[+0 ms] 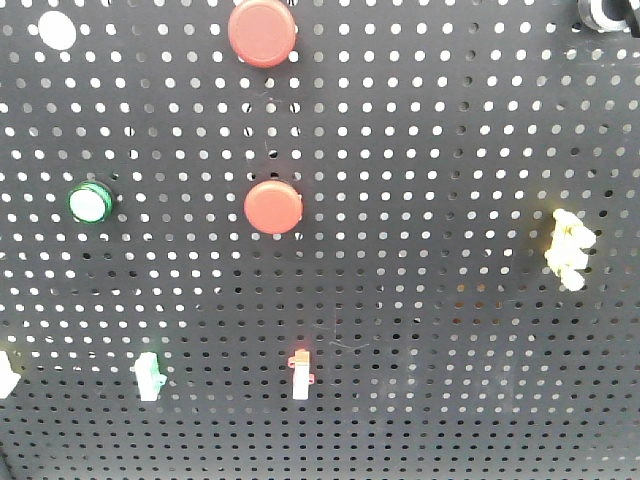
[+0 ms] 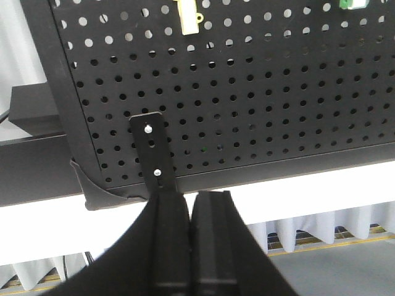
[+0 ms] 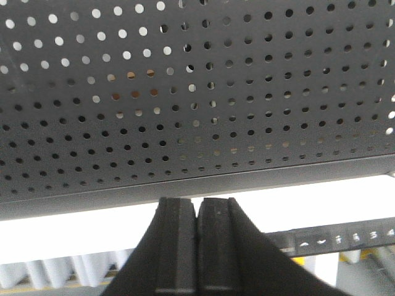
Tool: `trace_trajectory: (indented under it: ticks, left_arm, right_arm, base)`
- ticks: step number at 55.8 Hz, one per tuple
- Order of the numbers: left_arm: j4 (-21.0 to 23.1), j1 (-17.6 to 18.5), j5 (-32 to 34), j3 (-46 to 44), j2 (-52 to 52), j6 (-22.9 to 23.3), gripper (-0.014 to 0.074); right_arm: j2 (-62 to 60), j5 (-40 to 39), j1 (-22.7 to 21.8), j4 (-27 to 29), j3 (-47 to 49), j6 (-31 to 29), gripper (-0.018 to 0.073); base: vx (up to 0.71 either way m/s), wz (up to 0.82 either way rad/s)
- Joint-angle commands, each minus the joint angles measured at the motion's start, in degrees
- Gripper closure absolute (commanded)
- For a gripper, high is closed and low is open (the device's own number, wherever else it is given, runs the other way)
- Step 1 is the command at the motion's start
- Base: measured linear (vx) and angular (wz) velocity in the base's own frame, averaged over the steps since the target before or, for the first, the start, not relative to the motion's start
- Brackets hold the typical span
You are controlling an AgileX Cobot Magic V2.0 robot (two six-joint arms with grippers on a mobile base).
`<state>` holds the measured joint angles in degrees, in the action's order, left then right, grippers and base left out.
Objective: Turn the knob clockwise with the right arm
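The knob (image 1: 603, 12) shows at the top right corner of the front view, silver-rimmed with a dark middle, cut off by the frame's edge. It sits on the black pegboard (image 1: 420, 150). Neither arm shows in the front view. My right gripper (image 3: 197, 206) is shut and empty, below the pegboard's lower edge (image 3: 185, 185); the knob is out of its view. My left gripper (image 2: 191, 200) is shut and empty, just below the pegboard's bottom edge near a black bracket (image 2: 151, 148).
The pegboard carries two red round buttons (image 1: 262, 32) (image 1: 273, 207), a green-rimmed button (image 1: 90, 202), a white round cap (image 1: 57, 30), a yellow part (image 1: 568, 250) and small white switches (image 1: 148, 376) (image 1: 300, 375). White cloth hangs below.
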<state>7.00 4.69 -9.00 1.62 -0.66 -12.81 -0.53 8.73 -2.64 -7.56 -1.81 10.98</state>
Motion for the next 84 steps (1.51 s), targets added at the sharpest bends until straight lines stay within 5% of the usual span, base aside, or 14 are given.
trace_trajectory:
  ticks: [1, 21, 36, 61, 77, 84]
  left_arm:
    - [0.34, 0.45, 4.89, 1.87, -0.96, 0.11, 0.0603]
    - [0.34, 0.45, 4.89, 1.87, -0.96, 0.11, 0.0603]
    - [0.34, 0.45, 4.89, 1.87, -0.96, 0.11, 0.0603]
    - [0.34, 0.45, 4.89, 1.87, -0.96, 0.11, 0.0603]
    - [0.34, 0.45, 4.89, 1.87, -0.96, 0.11, 0.0603]
    - [0.34, 0.45, 4.89, 1.87, -0.96, 0.11, 0.0603]
  right_arm:
    - [-0.71, -4.89, -0.35, -2.36, -0.43, -1.42, 0.0567]
    - [-0.71, -6.29, -0.35, -2.57, -0.43, -1.42, 0.0567]
    - [-0.39, -26.26, -0.16, -0.25, 4.99, 3.42, 0.0567]
    - [34.58, -3.50, -0.16, -9.67, 57.48, 3.10, 0.0567]
    - [44.18, -0.85, 0.00, -0.88, 67.70, 2.42, 0.0566]
    - [46.36, -1.39, 4.73, 0.28, 69.81, -4.54, 0.0564]
  base:
    - [0.00, 0.00]
    - [0.00, 0.00]
    - [0.00, 0.00]
    - [0.00, 0.00]
    - [0.00, 0.00]
    - [0.00, 0.00]
